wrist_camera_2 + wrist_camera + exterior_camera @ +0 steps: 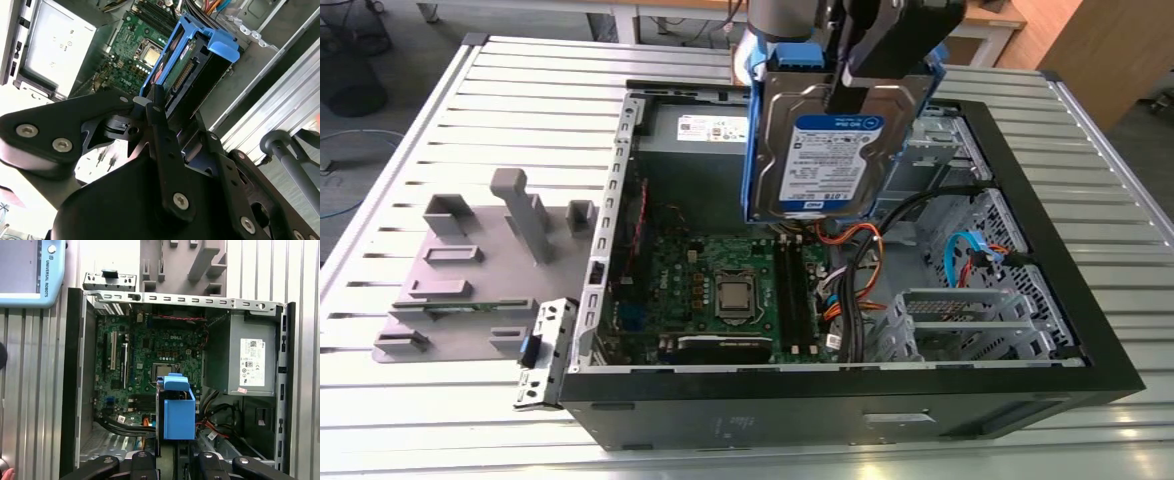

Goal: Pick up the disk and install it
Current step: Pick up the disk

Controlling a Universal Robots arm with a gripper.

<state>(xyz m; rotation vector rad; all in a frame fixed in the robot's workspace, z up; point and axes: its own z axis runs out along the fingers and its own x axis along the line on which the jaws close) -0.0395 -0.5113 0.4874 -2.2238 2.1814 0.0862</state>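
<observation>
Printed white-and-blue label (825,165) on disk (787,105); white sticker (252,362), small print, on grey box (220,360); lettering on teach pendant and motherboard (150,350).

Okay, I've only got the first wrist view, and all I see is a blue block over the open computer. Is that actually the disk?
Observer: Yes. In the exterior view the disk shows its silver face with a white-and-blue label, inside the blue frame.
Operator: Is it gripped or loose?
Observer: Gripped. In the second wrist view the jaws stand shut on the disk's near end.
Operator: Is it seated in the computer yet?
Observer: No. In the exterior view it hangs upright, apparently above the rim of the computer case, over the motherboard, and it sits in no bay.
</observation>
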